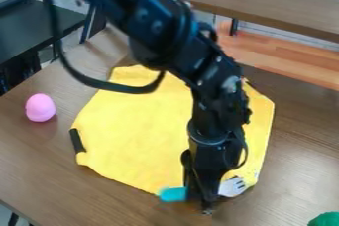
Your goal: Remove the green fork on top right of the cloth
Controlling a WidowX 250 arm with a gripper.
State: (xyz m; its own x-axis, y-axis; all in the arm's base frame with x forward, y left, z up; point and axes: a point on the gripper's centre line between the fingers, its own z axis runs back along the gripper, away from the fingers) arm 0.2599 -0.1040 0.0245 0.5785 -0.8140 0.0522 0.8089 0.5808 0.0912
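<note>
The hand (204,203) is positioned low over the near edge of the cloth, right of centre. Whether it is clamped on anything or set apart cannot be told. The fork (232,187) is located at the hand, along the near edge of the cloth: its blue-green handle is seen just left of the hand and its silver tines just right, pointed right. The middle of the fork is hidden by the hand. The arm (156,31) is extended from the far left, above the cloth; a black cable (109,86) is looped beside it. The yellow cloth (132,136) is spread on the brown worktop (298,160). A black strip (77,141) is placed at the left edge of the cloth. Farther left, a pink egg (40,107) is set on the worktop, apart from the cloth. A green item (324,219) is partly seen at the near right corner.
</note>
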